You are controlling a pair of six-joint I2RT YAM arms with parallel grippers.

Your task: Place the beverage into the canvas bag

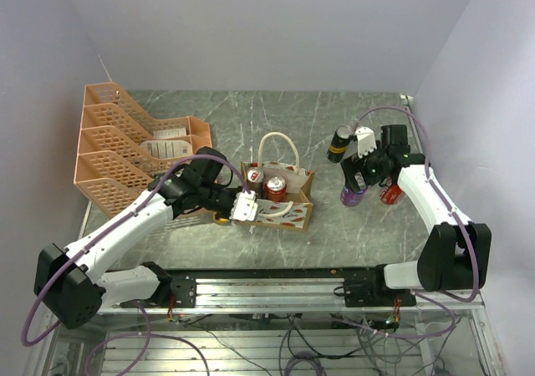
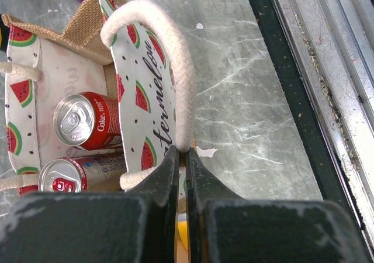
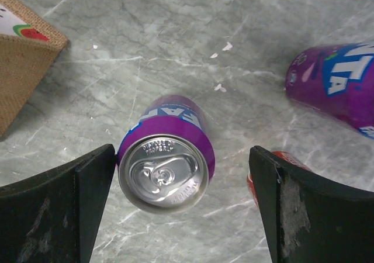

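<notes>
While the right gripper is hanging with jaws wide apart, gripping nothing, an upright purple can with a silver top is standing between them, nearer one finger. A red can and another purple can are standing beyond the other. The left gripper is pinching, jaws closed, the white rope handle of the watermelon-print canvas bag

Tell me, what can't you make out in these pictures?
Red can: right wrist view, mostly behind the right gripper finger.
Second purple can: same view, cut by the right edge.
Dark can: top view, label too small.
Yellow object: left wrist view, behind the left gripper.
</notes>
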